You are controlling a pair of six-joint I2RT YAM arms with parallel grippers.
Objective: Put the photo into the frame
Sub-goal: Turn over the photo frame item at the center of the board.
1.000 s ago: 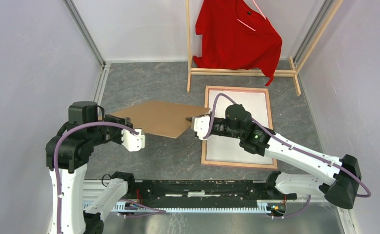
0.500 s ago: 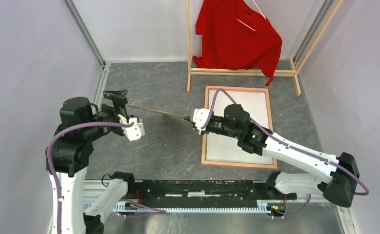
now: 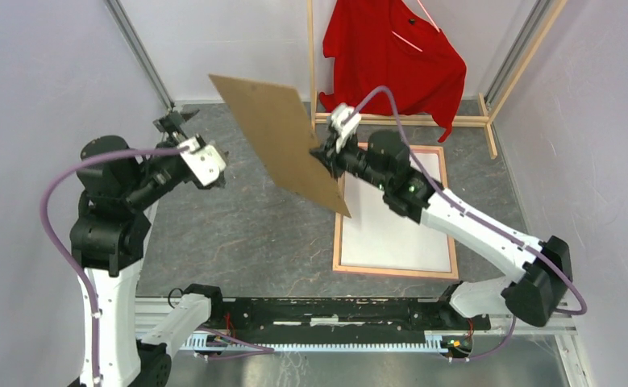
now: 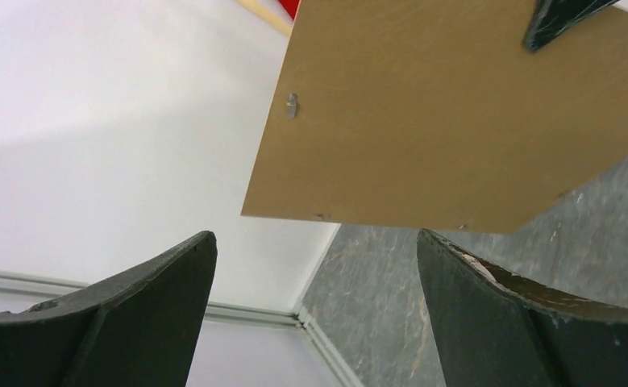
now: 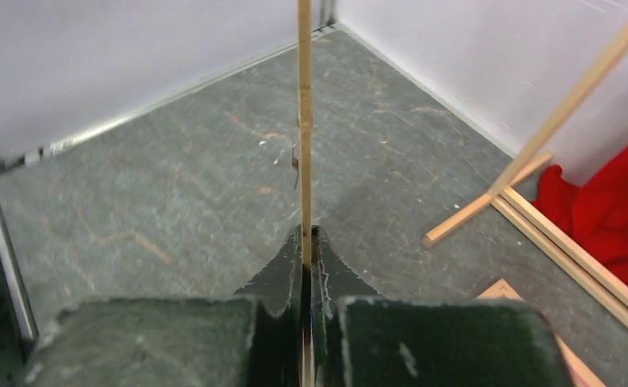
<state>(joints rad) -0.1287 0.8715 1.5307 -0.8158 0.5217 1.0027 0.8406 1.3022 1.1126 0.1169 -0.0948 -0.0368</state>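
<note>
The frame (image 3: 391, 271) lies flat on the grey table at centre right, light wood side up. A white sheet (image 3: 399, 242) fills its inside; it looks like the photo lying face down, no seascape showing. My right gripper (image 3: 326, 155) (image 5: 305, 242) is shut on the edge of the brown backing board (image 3: 282, 137) (image 5: 304, 121). It holds the board tilted in the air over the frame's left edge. My left gripper (image 3: 191, 137) (image 4: 314, 238) stands open and empty to the board's left, apart from the backing board (image 4: 455, 113).
A wooden clothes rack (image 3: 399, 119) with a red shirt (image 3: 391, 56) stands at the back, just behind the frame. Pale walls close in the table on the left, right and back. A metal rail (image 3: 334, 310) runs along the near edge.
The right gripper closed on the board and turned it in the air. The left gripper opened, let the board go and rose toward the back.
</note>
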